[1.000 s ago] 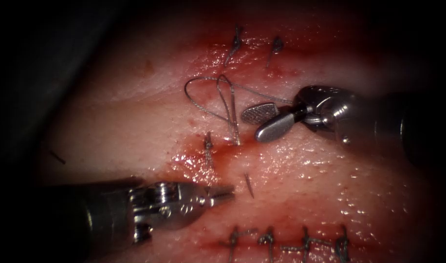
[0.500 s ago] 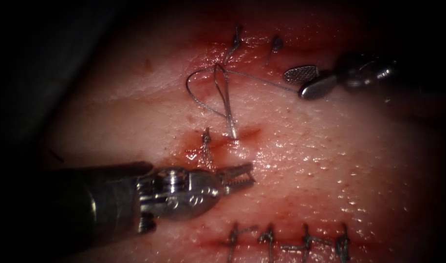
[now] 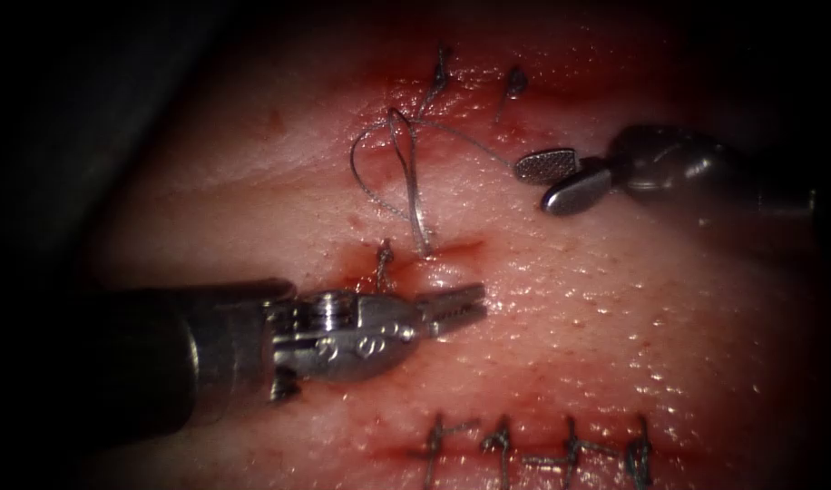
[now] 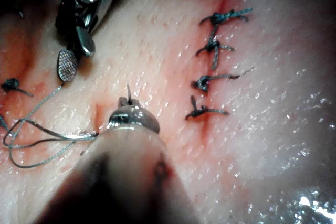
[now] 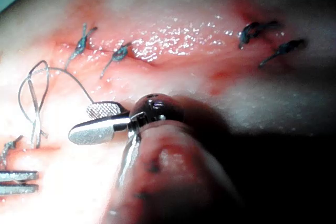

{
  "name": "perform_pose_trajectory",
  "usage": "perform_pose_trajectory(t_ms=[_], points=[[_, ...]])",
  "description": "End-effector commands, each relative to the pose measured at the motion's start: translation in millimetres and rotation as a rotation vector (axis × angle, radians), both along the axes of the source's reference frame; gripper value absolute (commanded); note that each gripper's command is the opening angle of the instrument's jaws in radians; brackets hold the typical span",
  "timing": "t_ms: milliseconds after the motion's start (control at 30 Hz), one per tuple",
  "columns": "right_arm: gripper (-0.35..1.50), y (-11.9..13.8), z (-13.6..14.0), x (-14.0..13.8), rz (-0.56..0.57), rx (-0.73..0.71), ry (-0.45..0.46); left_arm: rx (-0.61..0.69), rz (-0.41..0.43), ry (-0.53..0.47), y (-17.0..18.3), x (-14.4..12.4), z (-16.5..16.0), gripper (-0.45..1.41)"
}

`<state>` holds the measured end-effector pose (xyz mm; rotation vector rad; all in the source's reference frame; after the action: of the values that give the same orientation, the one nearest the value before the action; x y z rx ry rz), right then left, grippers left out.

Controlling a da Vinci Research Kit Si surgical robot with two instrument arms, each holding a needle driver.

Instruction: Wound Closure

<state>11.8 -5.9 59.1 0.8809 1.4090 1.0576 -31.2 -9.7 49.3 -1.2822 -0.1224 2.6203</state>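
Observation:
My left tool (image 3: 461, 304) lies low on the left side of the tissue (image 3: 615, 318), jaws nearly closed just below the red cut (image 3: 452, 247). The needle's tip sticks out past its tip, apparently pinched there. The same jaws appear as two parallel bars (image 5: 20, 181). My right tool (image 3: 533, 184) hovers upper right, jaws wide open and gripping nothing. A grey thread loop (image 3: 379, 172) rises from the cut, and one strand runs to the ribbed pad of the right tool's jaw (image 3: 544, 164). The loop (image 5: 34, 93) also lies beside the right tool (image 5: 80, 123).
A row of several tied stitches (image 3: 533, 449) runs along the near edge. Two more knots (image 3: 441, 77) sit at the far edge, and one knot (image 3: 385, 263) sits beside the cut. Red fluid (image 3: 356, 272) stains the tissue there.
The left tool moved right and upward and closed its jaws where the needle's tip stood. The right tool pulled back up and right, then eased down-left. The loop narrowed.

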Motion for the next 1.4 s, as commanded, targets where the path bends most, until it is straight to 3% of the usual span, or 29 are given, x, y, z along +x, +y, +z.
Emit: perform_pose_trajectory(t_ms=[33, 100, 133, 200, 300, 333, 400, 700, 933, 1000, 1067, 1300, 1400], points=[[1.21, -0.7, 0.2, 0.8, 0.012, -0.030, -0.004, 0.018, 0.003, -0.022, -0.1, -0.6, 0.2, -0.45], [1.13, -1.1, -0.2, 1.0, 0.010, -0.096, -0.003, 0.039, 0.001, -0.044, -0.3, -0.8, -0.3, -0.45], [0.86, -1.2, -0.5, 1.2, -0.003, -0.139, 0.012, 0.050, 0.003, -0.059, -0.4, -1.0, -0.5, -0.45], [1.03, -1.2, -1.0, 1.9, 0.004, -0.301, 0.008, 0.093, -0.022, -0.092, -0.8, -1.6, -1.1, -0.45], [1.28, -0.7, -1.6, 2.3, -0.041, -0.419, -0.030, 0.179, -0.101, -0.137, -1.2, -2.0, -1.9, -0.45], [1.33, -0.5, -2.1, 2.4, -0.096, -0.487, -0.072, 0.274, -0.139, -0.204, -1.4, -2.1, -2.4, -0.45], [1.31, -1.1, -2.7, 2.5, -0.138, -0.566, -0.099, 0.389, -0.138, -0.287, -1.6, -1.9, -3.8, -0.45], [1.33, -2.4, -3.4, 2.4, -0.144, -0.672, -0.106, 0.579, -0.153, -0.414, -1.7, -0.9, -6.6, -0.45], [1.33, -3.6, -2.9, 3.1, -0.169, -0.727, -0.122, 0.837, -0.136, -0.619, -1.9, -1.0, -8.6, -0.45], [1.33, -4.0, -2.7, 3.2, -0.178, -0.733, -0.117, 0.936, -0.157, -0.724, -1.6, -0.8, -9.5, -0.45], [1.33, -4.1, -2.6, 3.2, -0.184, -0.735, -0.119, 0.976, -0.162, -0.749, -1.6, -0.8, -10.0, -0.45], [1.31, -4.7, -2.6, 3.6, -0.201, -0.770, -0.085, 1.020, -0.148, -0.800, -1.8, -0.6, -12.1, -0.45], [1.31, -5.2, -3.1, 4.0, -0.209, -0.812, -0.068, 0.905, -0.135, -0.806, -1.7, 0.3, -13.4, -0.45]])
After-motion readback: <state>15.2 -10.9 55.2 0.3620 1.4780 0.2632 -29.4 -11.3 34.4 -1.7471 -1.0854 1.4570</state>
